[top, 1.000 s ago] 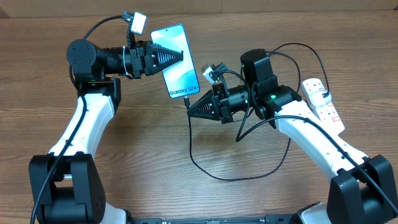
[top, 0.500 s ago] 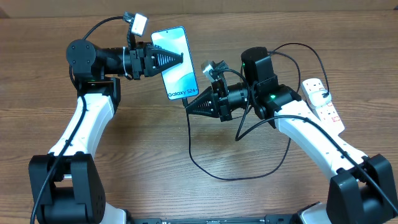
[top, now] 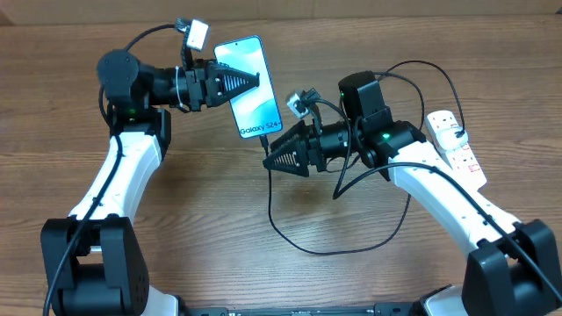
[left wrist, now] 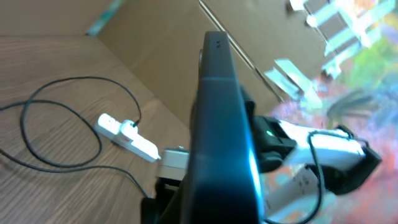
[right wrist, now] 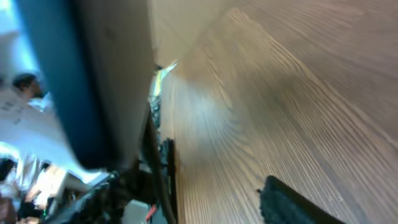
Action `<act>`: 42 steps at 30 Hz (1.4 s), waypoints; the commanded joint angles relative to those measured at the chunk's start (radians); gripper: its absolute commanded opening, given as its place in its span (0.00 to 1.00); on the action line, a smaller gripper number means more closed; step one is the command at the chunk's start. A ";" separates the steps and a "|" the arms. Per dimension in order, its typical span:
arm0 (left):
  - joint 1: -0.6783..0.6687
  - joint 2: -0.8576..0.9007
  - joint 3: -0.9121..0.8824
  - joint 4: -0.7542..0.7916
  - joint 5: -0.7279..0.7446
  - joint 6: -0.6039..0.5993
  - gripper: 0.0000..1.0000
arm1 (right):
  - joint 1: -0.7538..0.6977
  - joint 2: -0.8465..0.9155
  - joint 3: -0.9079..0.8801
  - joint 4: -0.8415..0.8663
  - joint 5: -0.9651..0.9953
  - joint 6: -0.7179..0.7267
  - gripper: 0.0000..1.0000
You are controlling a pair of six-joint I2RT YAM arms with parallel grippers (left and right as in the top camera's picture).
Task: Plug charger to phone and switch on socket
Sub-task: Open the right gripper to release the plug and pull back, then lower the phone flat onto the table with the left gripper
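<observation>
The left gripper [top: 248,81] is clamped on one long edge of the phone [top: 256,98]. The handset is held clear of the table [top: 202,202] with its screen turned up toward the overhead camera. This hold is judged to serve as a fixture: the body is kept steady and its lower short end, where the charging port is expected, is presented toward the other arm. In the left wrist view the phone [left wrist: 221,124] is seen edge-on between the fingers.

"Galaxy S24" is printed near the lower end of the screen. The character after it is a plus sign.

The right gripper [top: 269,151] is positioned just below that lower end, with its jaws opening around the plug end of the charger [top: 290,243]. The tip is aimed along the phone's length, as insertion requires. The plug is already seated in the phone.

From the plug, the black cable is dropped to the table, looped across it and led off to the right.

The socket [top: 461,145] is laid at the right edge of the table, well apart from both grippers. Small red switch marks are visible on it, but no writing is legible. Its switch is judged not yet operated.
</observation>
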 commanded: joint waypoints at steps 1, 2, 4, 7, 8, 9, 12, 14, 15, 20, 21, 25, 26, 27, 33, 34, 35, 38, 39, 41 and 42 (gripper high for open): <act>0.003 -0.001 0.010 -0.221 -0.158 0.236 0.04 | 0.004 -0.129 0.041 -0.092 0.333 -0.034 0.79; 0.003 -0.001 0.010 -0.278 -0.190 0.258 0.04 | 0.012 -0.154 0.041 -0.113 0.444 -0.033 0.80; 0.003 -0.001 0.010 -0.350 -0.237 0.274 0.04 | 0.039 -0.181 0.040 -0.132 0.608 -0.034 0.80; -0.006 -0.001 0.010 -0.368 -0.250 0.275 0.04 | 0.111 -0.173 0.039 -0.122 0.731 -0.025 0.79; -0.009 -0.001 0.010 -0.367 -0.250 0.275 0.04 | 0.144 -0.166 0.039 -0.116 0.730 -0.025 0.79; -0.014 -0.001 0.010 -0.368 -0.250 0.275 0.04 | 0.174 -0.157 0.039 -0.111 0.739 -0.026 0.76; -0.015 -0.001 0.010 -0.368 -0.250 0.275 0.04 | 0.267 -0.135 0.039 -0.105 0.908 -0.025 0.70; -0.015 -0.001 0.010 -0.368 -0.248 0.276 0.04 | 0.312 -0.124 0.039 -0.102 1.068 -0.020 0.68; -0.015 -0.001 0.010 -0.368 -0.243 0.278 0.04 | 0.330 -0.121 0.039 -0.098 1.134 -0.011 0.65; -0.015 -0.001 0.010 -0.372 -0.186 0.294 0.04 | 0.348 -0.119 0.039 -0.057 1.283 0.060 0.51; -0.015 -0.001 0.010 -0.372 -0.177 0.294 0.04 | 0.341 -0.118 0.039 -0.052 1.279 0.068 0.50; -0.015 -0.001 0.010 -0.372 -0.153 0.294 0.04 | 0.335 -0.118 0.039 -0.045 1.279 0.081 0.39; -0.015 -0.001 0.010 -0.372 -0.148 0.294 0.04 | 0.335 -0.118 0.039 -0.046 1.279 0.081 0.37; -0.015 -0.001 0.010 -0.372 -0.148 0.294 0.04 | 0.335 -0.118 0.039 -0.046 1.279 0.080 0.37; -0.015 -0.001 0.010 -0.372 -0.148 0.321 0.04 | 0.336 -0.118 0.039 -0.049 1.279 0.081 0.29; -0.015 -0.001 0.010 -0.372 -0.148 0.321 0.04 | 0.336 -0.118 0.039 -0.049 1.278 0.081 0.27; -0.015 -0.001 0.010 -0.372 -0.148 0.321 0.04 | 0.336 -0.118 0.039 -0.047 1.271 0.081 0.26; -0.016 -0.001 0.010 -0.379 -0.148 0.335 0.04 | 0.336 -0.118 0.039 -0.023 1.226 0.081 0.17; -0.018 -0.001 0.010 -0.389 -0.148 0.344 0.04 | 0.336 -0.118 0.039 -0.010 1.218 0.081 0.14; -0.026 -0.001 0.008 -0.420 -0.125 0.381 0.04 | 0.336 -0.118 0.039 0.031 1.219 0.081 0.04; -0.027 -0.001 0.008 -0.437 -0.111 0.400 0.04 | 0.336 -0.118 0.039 0.047 1.219 0.080 0.04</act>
